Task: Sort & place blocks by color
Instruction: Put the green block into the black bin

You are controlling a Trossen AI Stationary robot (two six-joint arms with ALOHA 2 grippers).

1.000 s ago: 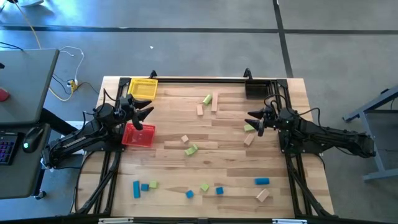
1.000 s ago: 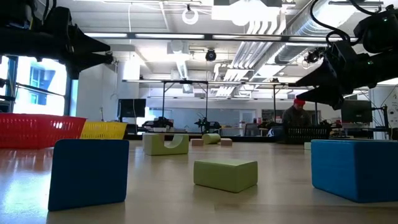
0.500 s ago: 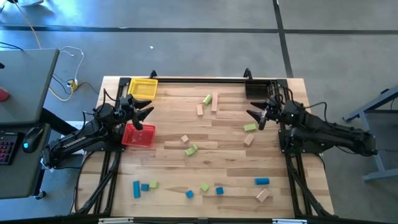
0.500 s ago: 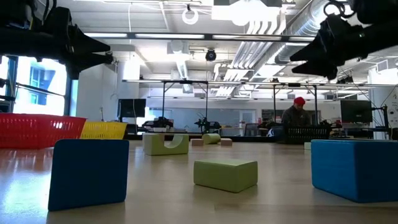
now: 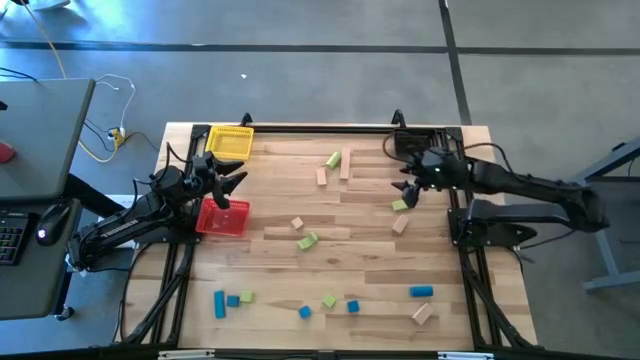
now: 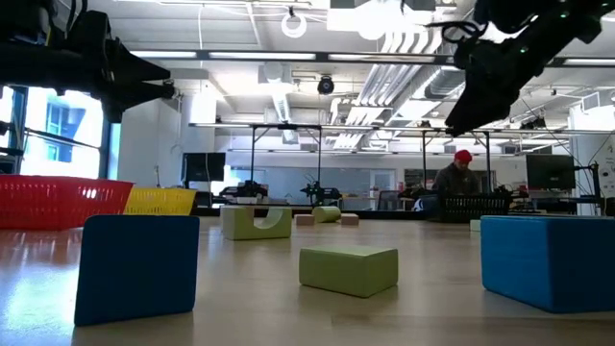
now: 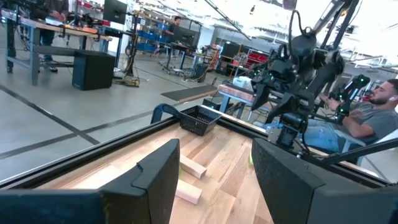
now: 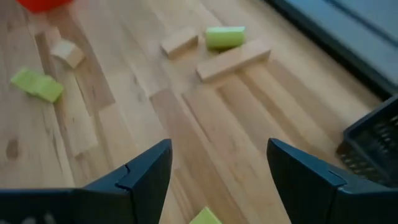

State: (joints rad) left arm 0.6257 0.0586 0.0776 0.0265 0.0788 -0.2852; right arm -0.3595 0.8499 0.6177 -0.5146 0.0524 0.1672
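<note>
Blue, light green and tan blocks lie scattered on the wooden table (image 5: 370, 260). A green block (image 5: 400, 205) and a tan one (image 5: 400, 225) lie just below my right gripper (image 5: 405, 191), which hovers open above the table's right side, fingers slanting down, with the green block (image 8: 205, 216) at the edge of its wrist view. A green piece (image 8: 225, 37) and a tan bar (image 8: 233, 60) lie farther off. My left gripper (image 5: 238, 192) waits open and level above the red bin (image 5: 222, 217). Both grippers touch nothing.
The yellow bin (image 5: 230, 142) stands at the far left, the black bin (image 5: 415, 143) at the far right behind my right gripper. More blocks line the near edge, among them a blue one (image 6: 135, 264) and a green one (image 6: 349, 267). A person (image 6: 461, 178) sits beyond the table.
My right gripper has risen well above the table and tipped from nearly level to slanting down, edging toward the far edge. It has stayed open. No block has moved.
</note>
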